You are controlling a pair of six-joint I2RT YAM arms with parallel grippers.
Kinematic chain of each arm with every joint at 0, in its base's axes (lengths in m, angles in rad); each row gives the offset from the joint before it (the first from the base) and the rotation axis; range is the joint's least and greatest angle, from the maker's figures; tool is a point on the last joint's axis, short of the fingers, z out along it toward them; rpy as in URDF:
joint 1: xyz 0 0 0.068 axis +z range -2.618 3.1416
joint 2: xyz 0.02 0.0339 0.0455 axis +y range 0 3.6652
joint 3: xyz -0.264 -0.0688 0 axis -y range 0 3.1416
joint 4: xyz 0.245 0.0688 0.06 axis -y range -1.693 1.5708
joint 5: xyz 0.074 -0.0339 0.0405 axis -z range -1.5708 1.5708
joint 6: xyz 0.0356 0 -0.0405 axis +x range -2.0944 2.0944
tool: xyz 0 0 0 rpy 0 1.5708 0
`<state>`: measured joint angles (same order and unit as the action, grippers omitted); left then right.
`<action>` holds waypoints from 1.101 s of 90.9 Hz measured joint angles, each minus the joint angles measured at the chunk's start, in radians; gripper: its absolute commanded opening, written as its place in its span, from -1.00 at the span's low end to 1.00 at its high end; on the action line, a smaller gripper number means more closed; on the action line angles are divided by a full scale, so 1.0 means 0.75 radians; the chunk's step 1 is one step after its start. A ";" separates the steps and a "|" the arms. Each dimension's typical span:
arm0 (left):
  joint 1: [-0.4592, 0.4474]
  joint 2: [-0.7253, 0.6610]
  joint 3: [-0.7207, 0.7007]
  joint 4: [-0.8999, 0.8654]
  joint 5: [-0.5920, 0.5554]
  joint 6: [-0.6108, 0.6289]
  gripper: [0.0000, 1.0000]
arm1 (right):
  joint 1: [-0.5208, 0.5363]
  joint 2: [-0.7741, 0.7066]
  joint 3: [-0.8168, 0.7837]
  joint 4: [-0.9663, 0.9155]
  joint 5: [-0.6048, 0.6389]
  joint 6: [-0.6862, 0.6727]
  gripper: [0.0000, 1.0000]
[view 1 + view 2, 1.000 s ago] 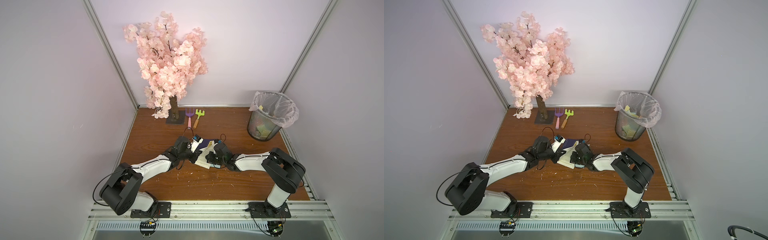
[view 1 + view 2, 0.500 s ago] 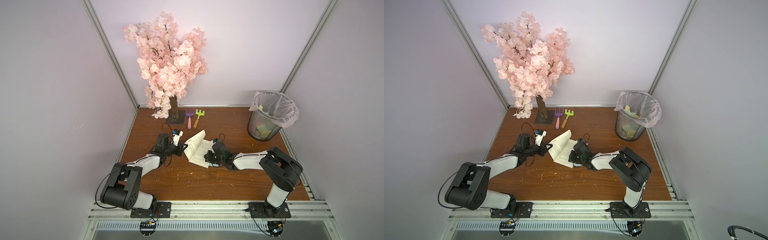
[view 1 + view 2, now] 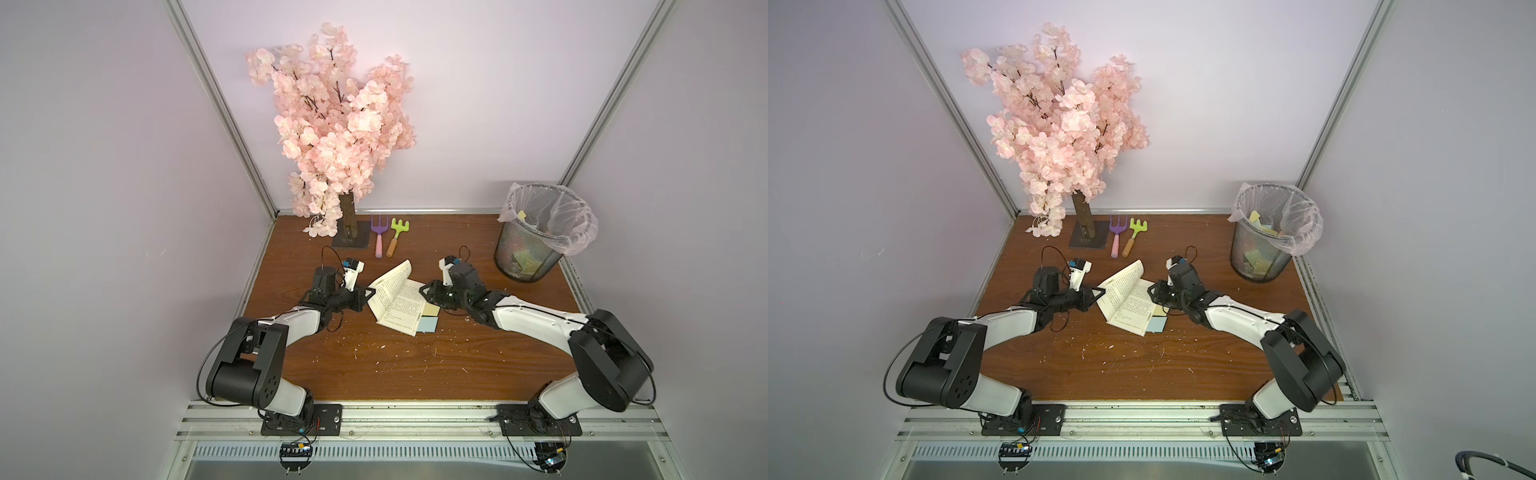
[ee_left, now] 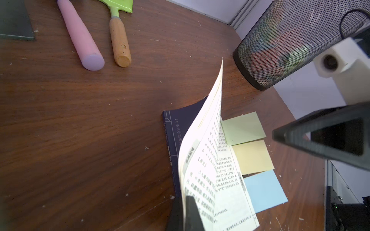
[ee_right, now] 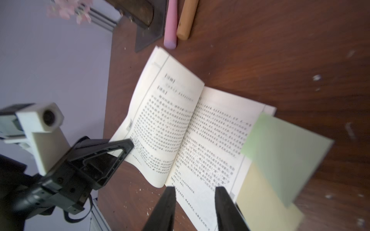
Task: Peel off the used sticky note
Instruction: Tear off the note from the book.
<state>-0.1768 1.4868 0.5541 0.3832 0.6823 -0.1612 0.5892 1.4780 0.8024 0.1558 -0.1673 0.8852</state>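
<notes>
since a second ago the book (image 3: 399,305) has come open, and the right gripper (image 5: 194,189) now stands parted and empty over it. the left gripper (image 4: 183,200) pinches the raised page (image 4: 202,140). three notes (image 4: 253,157), green, yellow and blue, jut flat from the lying page's outer edge toward the right gripper, in a row along that edge. one book.

The left arm (image 3: 299,328) and right arm (image 3: 536,322) match: glossy white shells span bulky black joint housings, whose flat sides carry small round holes. Thin black cables (image 3: 199,374) loop off shoulders and wrists. The left pincer (image 3: 371,293) and right pincer (image 5: 195,193) are matte black, with hollow triangular fingers (image 5: 224,204). A boxy white wrist camera (image 5: 43,118) with a round dark lens tops each. Black base plates (image 3: 301,419) show small screws.
</notes>
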 measured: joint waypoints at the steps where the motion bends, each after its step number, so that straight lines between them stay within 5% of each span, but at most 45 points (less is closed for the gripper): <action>1: 0.000 0.000 0.000 0.001 0.000 0.000 -0.93 | -0.012 -0.011 -0.008 -0.002 -0.001 -0.004 -0.16; 20: 0.000 0.001 0.000 0.003 0.010 -0.001 -0.93 | -0.158 -0.141 -0.151 -0.060 -0.016 -0.033 0.02; 47: 0.000 0.018 0.000 0.013 0.025 -0.001 -0.93 | -0.164 0.124 -0.097 -0.028 -0.145 -0.057 0.01; 77: 0.001 0.040 0.000 0.026 0.034 -0.011 -0.93 | -0.166 0.315 0.036 0.047 -0.191 -0.076 -1.00; 100: 0.001 0.049 0.000 0.028 0.034 -0.022 -0.93 | -0.209 0.315 0.037 0.040 -0.200 -0.093 -1.00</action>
<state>-0.1761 1.5234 0.5541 0.4046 0.7074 -0.1776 0.4328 1.7142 0.8303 0.1856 -0.3172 0.8158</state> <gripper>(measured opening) 0.047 0.046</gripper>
